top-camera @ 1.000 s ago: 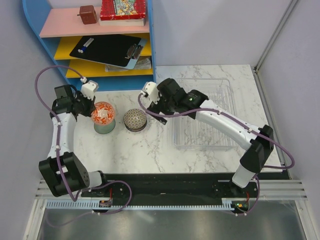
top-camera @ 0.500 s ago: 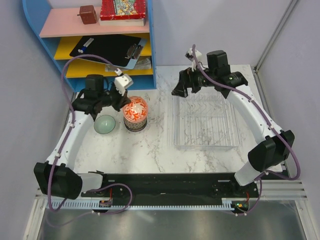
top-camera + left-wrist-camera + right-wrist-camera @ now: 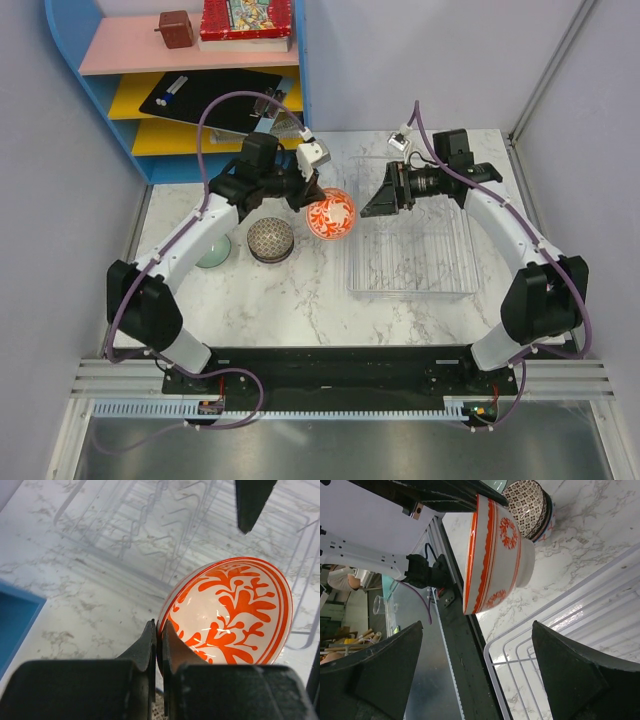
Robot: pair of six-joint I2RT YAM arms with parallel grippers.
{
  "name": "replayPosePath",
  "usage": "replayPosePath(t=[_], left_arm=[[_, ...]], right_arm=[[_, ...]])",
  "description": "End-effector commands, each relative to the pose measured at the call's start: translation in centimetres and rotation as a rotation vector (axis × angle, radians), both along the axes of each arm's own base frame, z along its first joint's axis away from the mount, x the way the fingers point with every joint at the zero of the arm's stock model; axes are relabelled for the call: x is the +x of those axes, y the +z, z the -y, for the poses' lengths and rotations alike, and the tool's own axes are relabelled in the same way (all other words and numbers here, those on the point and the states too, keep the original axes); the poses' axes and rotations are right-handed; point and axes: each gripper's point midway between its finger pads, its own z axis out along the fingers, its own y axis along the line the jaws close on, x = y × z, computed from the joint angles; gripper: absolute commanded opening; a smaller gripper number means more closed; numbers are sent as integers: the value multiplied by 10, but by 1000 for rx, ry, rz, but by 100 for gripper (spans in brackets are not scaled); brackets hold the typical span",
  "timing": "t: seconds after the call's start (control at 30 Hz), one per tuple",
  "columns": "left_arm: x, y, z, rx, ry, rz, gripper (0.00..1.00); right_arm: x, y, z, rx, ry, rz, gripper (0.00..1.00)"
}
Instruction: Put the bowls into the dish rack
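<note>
Nearest on the marble tabletop (image 3: 300, 290), a grey-brown speckled bowl (image 3: 270, 240) and a pale green bowl (image 3: 213, 256) sit side by side. Just beyond, the left hand (image 3: 159, 632) pinches the rim of an orange-red floral bowl (image 3: 331, 213). The bowl is held steeply tilted, mouth toward the arm bases, beside the left wall of the clear dish rack (image 3: 410, 278). The right hand (image 3: 375, 203) hangs wide open over the rack's far left corner. A blue shelf unit (image 3: 302, 90) stands behind.

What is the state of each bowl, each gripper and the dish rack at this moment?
orange-red bowl: in the air, pinched at its rim.
left gripper: shut on the orange-red bowl.
right gripper: open, holding nothing.
grey-brown bowl: on the table, untouched.
pale green bowl: on the table, partly hidden.
dish rack: no bowl in it.
</note>
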Motion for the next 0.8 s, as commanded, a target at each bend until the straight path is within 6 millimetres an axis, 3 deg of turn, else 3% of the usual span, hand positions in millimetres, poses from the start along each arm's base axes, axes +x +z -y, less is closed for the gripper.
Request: replayPosePath(t=[0.0, 0.3, 0.77], left_arm=[[-7, 56, 41, -180, -140, 22, 2], [-24, 56, 59, -218, -242, -49, 2], [-30, 56, 74, -240, -292, -106, 2]], right_arm=[[-7, 7, -3, 63, 70, 34, 98], [1, -25, 3, 25, 54, -8, 98], [-4, -21, -3, 118, 136, -71, 98]])
